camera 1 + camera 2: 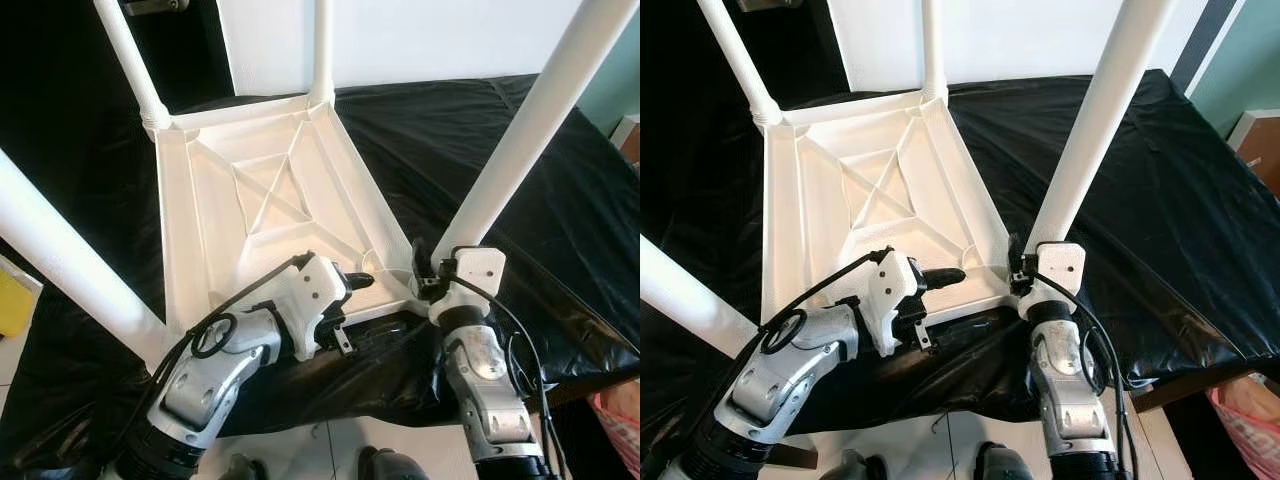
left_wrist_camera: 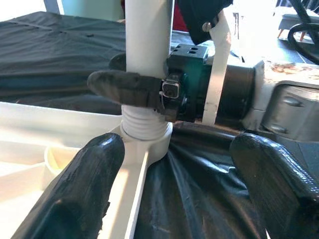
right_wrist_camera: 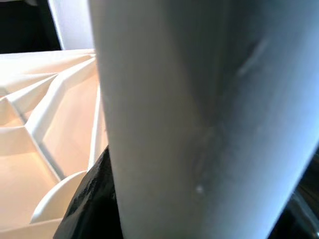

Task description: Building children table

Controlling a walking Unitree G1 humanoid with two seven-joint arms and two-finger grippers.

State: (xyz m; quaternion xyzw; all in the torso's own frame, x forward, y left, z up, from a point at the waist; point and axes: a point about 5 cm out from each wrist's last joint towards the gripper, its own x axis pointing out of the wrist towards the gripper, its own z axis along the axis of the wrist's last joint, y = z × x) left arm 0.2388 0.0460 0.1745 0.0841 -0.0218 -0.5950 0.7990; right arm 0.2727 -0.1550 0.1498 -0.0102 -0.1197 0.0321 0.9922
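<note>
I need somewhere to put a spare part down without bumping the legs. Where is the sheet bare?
Bare black sheet lies to the robot's right of the upturned table top, beyond the near right leg. The near right corner is crowded: the right gripper grips that leg low down, and the left gripper sits open beside it. The top's ribbed underside is free but uneven.

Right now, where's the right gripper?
In the left eye view the right gripper is at the near right corner of the upturned white table top, closed around the base of that corner's leg.
</note>
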